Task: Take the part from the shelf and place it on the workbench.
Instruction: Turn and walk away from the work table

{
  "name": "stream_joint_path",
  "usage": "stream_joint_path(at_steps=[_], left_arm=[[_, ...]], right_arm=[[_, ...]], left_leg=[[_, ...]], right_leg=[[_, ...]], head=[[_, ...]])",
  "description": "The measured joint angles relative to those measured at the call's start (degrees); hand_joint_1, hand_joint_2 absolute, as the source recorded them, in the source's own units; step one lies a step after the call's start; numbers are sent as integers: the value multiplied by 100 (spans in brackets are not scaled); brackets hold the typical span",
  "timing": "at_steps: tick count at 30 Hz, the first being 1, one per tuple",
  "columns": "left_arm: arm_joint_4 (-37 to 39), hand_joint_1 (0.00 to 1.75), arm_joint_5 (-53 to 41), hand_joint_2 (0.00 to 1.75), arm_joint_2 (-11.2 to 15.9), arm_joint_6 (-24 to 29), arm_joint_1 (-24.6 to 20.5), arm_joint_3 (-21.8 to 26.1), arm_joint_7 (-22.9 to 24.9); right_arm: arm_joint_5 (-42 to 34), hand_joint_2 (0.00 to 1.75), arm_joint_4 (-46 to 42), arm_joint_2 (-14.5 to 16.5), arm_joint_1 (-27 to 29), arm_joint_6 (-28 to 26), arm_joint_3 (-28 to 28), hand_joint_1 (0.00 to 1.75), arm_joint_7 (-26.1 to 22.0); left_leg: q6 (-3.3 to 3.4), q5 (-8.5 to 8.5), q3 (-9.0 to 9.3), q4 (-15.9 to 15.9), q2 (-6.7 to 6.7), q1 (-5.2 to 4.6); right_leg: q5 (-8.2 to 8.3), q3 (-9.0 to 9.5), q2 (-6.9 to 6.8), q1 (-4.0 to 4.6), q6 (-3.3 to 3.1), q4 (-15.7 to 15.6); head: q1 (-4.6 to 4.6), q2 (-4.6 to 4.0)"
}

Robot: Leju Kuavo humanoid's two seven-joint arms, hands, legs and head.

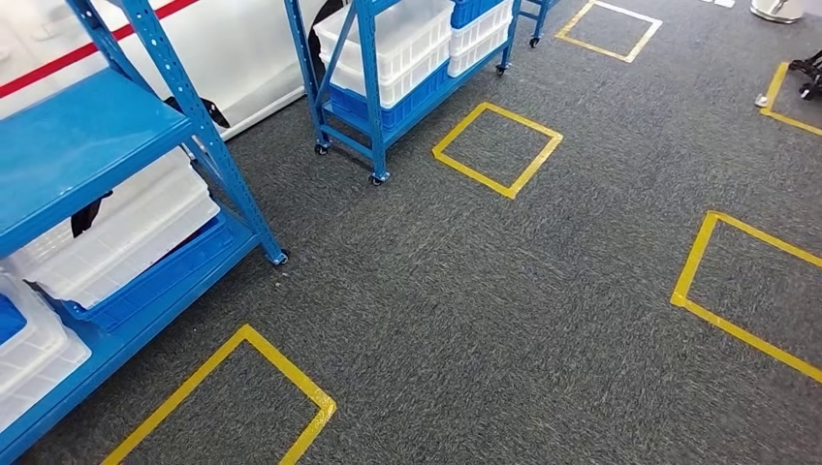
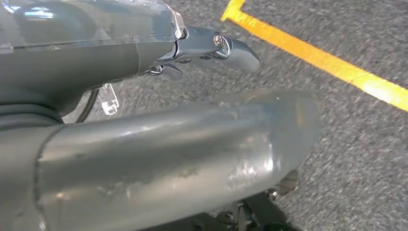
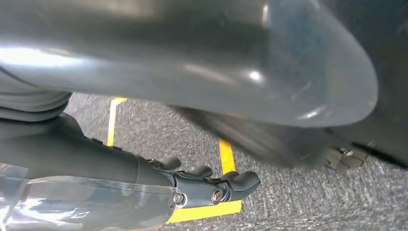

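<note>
**Two empty hands, part not yet picked out on the shelf**

Three blue steel shelf racks stand on the grey carpet floor (image 1: 504, 320): the nearer blue rack (image 1: 87, 136) at the left of the head view, the farther wheeled blue rack (image 1: 373, 87) beyond it, and a third partly in view. The first two carry white plastic crates (image 1: 126, 237) stacked over blue plastic trays (image 1: 155, 281). The part itself cannot be told apart; it presumably lies inside one of these crates, and no workbench is seen.

Judging by such bins, the part is likely small, rigid and fairly light; I would expect a grip across its sides to serve, though its surface and weight remain unknown.

Left hand (image 2: 207, 48) hangs over the carpet beside a yellow tape line (image 2: 327, 62), fingers loosely extended, thumb apart, holding nothing. Right hand (image 3: 211, 185) likewise hangs above yellow tape (image 3: 226, 159), dark fingers slightly curled yet separated, empty.
</note>
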Motion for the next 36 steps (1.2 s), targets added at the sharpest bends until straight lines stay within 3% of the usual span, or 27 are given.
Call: stream_joint_path(at_steps=[2,4,5,7,9,11,13,15,17,19,20,21,22,24,26,27,29,31,33,35,36], left_arm=[[0,0,-9,0,0,-7,-11,-1,-8],[0,0,-20,0,-2,-15,-25,-1,-14],[0,0,-23,0,-4,-17,-24,-1,-12],[0,0,-33,0,-4,-21,-9,-1,21],[0,0,-63,0,4,-19,-9,-1,95],[0,0,-109,0,14,-14,-15,-1,178],[0,0,-140,0,25,-12,16,-1,228],[0,0,-151,0,37,-12,49,-1,249],[0,0,-159,0,45,-9,41,-1,266],[0,0,-178,0,47,-7,27,-1,292],[0,0,-191,0,48,-6,29,-1,306],[0,0,-201,0,48,-6,37,-1,316],[0,0,-210,0,49,-4,44,-1,324],[0,0,-219,0,48,-4,46,-1,326],[0,0,-230,0,48,-4,34,-2,321],[0,0,-236,0,47,-5,33,-2,319],[0,0,-245,0,45,-6,49,-3,315],[0,0,-255,0,44,-7,50,-4,316],[0,0,-268,0,42,-12,31,-5,322],[0,0,-284,0,36,-16,27,-5,346],[0,0,-291,0,34,-16,35,-5,363]], right_arm=[[20,0,1,3,14,29,16,0,2],[44,0,4,4,33,61,30,0,13],[57,0,6,4,40,76,33,0,19],[94,0,7,4,39,101,45,0,43],[127,0,7,6,35,110,62,0,80],[149,0,7,11,32,114,73,0,119],[163,0,6,17,19,115,75,0,146],[172,0,5,19,11,114,77,0,159],[182,0,4,16,17,113,77,0,173],[198,0,4,14,26,113,77,0,192],[205,0,4,12,29,113,77,0,202],[209,0,4,12,29,113,77,0,208],[211,0,4,11,27,112,77,0,213],[211,0,5,8,26,111,77,0,216],[212,0,6,4,28,113,77,0,220],[213,0,7,4,28,115,77,0,223],[214,0,7,6,20,116,77,0,225],[217,0,7,11,22,117,77,0,223],[224,0,7,15,43,117,77,0,221],[234,0,7,17,60,119,77,0,220],[241,0,7,18,62,119,77,0,218]], left_leg=[[-13,-343,-281,608,332,-18],[-22,-614,-567,1249,447,-18],[-21,-629,-606,1374,474,-18],[5,-363,-339,949,544,-25],[72,-96,82,178,768,-71],[140,-28,251,-185,889,-124],[193,14,254,-226,780,-122],[248,82,277,-297,677,-86],[287,131,258,-330,569,-63],[296,150,220,-322,435,-60],[290,156,211,-317,365,-58],[280,159,209,-308,290,-53],[266,160,211,-295,214,-46],[218,153,198,-257,70,-36],[143,160,153,-228,-46,-31],[101,171,130,-225,-101,-25],[34,172,94,-216,-144,-3],[-13,-21,-45,68,116,-9],[-38,-417,-368,780,421,-20],[-47,-639,-624,1375,485,-18],[-40,-596,-613,1399,497,-19]], right_leg=[[8,9,-165,23,-56,-27],[-5,2,-356,64,-90,-19],[-12,-1,-449,81,-101,-12],[-26,-1,-590,104,-108,7],[-50,7,-710,128,-86,32],[-67,13,-816,145,-41,49],[-74,28,-899,148,11,47],[-184,-3,-728,132,78,164],[-531,-250,-392,93,134,719],[-841,-586,-248,61,165,1420],[-849,-661,-235,49,177,1572],[-728,-621,-227,35,185,1485],[-520,-482,-200,18,189,1195],[-161,-127,19,-16,190,439],[-74,23,202,-19,168,93],[-84,26,212,-5,146,81],[-57,31,83,1,74,57],[-33,39,-60,1,-7,17],[-39,31,-230,31,-62,12],[-51,23,-412,64,-84,21],[-58,25,-494,77,-90,25]], head=[[-40,1],[-60,1],[-59,1],[-61,1],[-59,1],[-52,1],[-50,1],[-38,1],[-18,1],[-11,1],[-11,1],[-11,1],[-12,1],[-11,1],[-14,1],[-16,1],[-18,1],[-46,1],[-78,1],[-84,1],[-84,1]])
